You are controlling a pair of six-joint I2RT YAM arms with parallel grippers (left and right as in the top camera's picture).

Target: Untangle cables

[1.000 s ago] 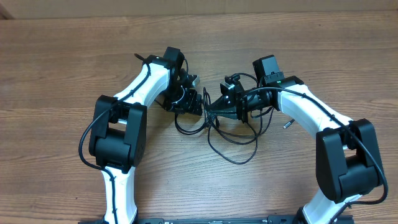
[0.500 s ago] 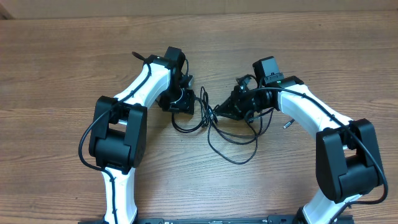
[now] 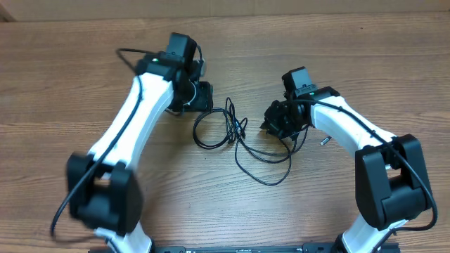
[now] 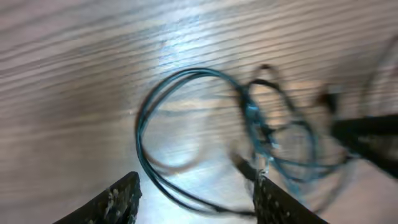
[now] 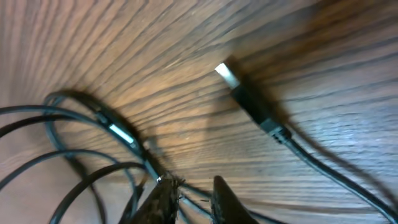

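Note:
The cables (image 3: 239, 137) lie on the wooden table as thin black loops between my two grippers. My left gripper (image 3: 204, 95) is open and empty, just up and left of the loops. In the left wrist view its fingers (image 4: 196, 202) stand wide apart above a round cable loop (image 4: 142, 118). My right gripper (image 3: 271, 127) is at the right end of the tangle. In the right wrist view its fingers (image 5: 191, 199) are nearly closed with thin strands (image 5: 118, 130) running between them. A silver-tipped plug (image 5: 245, 96) lies loose on the wood.
The wooden table (image 3: 70, 70) stretches all round the tangle. A small silver-tipped plug end (image 3: 324, 140) lies just on the near side of the right forearm. Both white arms reach in from the near edge.
My left gripper has let go of the cables and drawn back up and to the left. My right gripper has shifted right with its strands, and the loops lie much as before.

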